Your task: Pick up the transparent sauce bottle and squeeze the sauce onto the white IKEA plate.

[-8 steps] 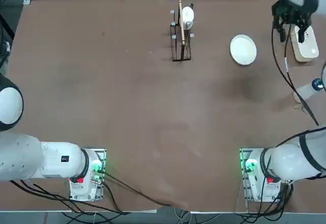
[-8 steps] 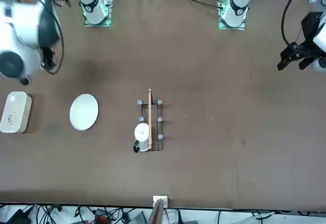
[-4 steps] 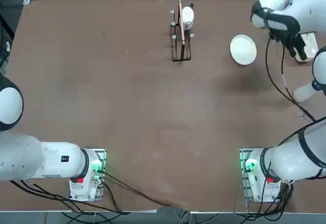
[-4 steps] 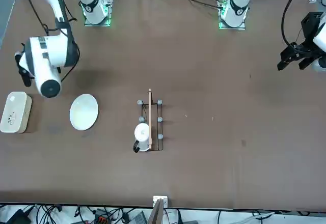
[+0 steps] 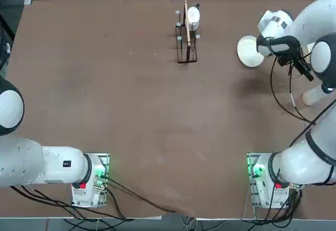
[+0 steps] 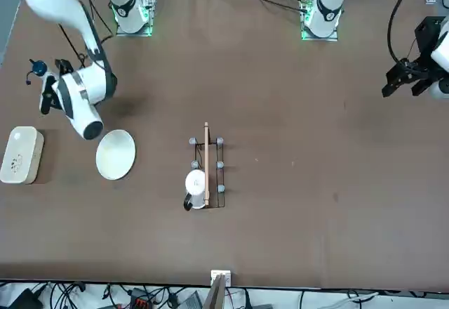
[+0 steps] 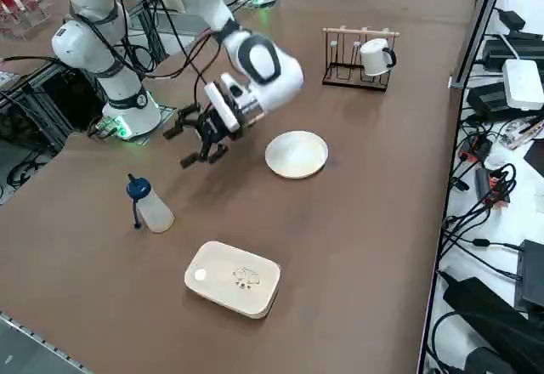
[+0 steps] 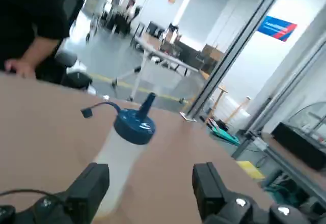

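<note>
The transparent sauce bottle (image 7: 153, 211) stands upright near the table's right edge, whitish with a blue cap and its small lid hanging off. It also shows in the top view (image 5: 315, 93) and fills the wrist view (image 8: 122, 150). My right gripper (image 7: 197, 141) hovers low between bottle and plate, pointing at the bottle but apart from it. Its fingers (image 8: 91, 183) are open and hold nothing. The white IKEA plate (image 7: 296, 154) lies empty just beyond the gripper, with the arm's wrist partly over it in the top view (image 5: 247, 52).
A white rounded-rectangular container (image 7: 234, 278) lies near the table's far right corner. A wire rack (image 7: 355, 59) with a white mug stands at the far middle. A person in black (image 8: 30, 20) sits beyond the table's right edge.
My right arm has swung from high above the white container down and back toward the bottle, passing beside the plate. The fingers stayed open. Bottle and plate have not moved.
</note>
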You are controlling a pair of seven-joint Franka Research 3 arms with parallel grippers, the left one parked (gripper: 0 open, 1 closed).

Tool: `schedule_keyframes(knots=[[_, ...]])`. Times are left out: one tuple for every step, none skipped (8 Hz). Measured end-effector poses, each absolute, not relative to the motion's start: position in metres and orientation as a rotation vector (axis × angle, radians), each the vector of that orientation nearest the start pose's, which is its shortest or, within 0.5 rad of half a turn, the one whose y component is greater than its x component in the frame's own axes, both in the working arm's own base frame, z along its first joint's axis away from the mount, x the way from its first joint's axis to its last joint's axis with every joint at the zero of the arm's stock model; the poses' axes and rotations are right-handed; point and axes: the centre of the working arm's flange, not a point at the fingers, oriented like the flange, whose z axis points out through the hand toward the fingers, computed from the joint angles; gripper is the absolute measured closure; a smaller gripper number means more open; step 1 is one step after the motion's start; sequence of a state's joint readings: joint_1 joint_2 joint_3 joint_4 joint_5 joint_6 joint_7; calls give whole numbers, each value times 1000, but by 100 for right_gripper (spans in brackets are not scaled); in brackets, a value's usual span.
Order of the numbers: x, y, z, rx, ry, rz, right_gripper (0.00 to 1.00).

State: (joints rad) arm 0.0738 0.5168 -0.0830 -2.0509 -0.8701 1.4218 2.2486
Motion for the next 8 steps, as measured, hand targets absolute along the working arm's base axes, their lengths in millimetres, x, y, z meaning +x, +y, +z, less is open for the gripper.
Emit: schedule_keyframes(knots=[[477,-115,172,1016,-1427,423,0],[472,-133,160,948,-1449,486,0],[468,-147,151,888,-1471,527,0],[464,-152,145,843,-1490,557,0],[462,-152,140,813,-1503,584,0],[460,-153,136,784,-1515,611,0],[457,-154,129,761,-1524,630,0],[454,-156,121,758,-1525,637,0]])
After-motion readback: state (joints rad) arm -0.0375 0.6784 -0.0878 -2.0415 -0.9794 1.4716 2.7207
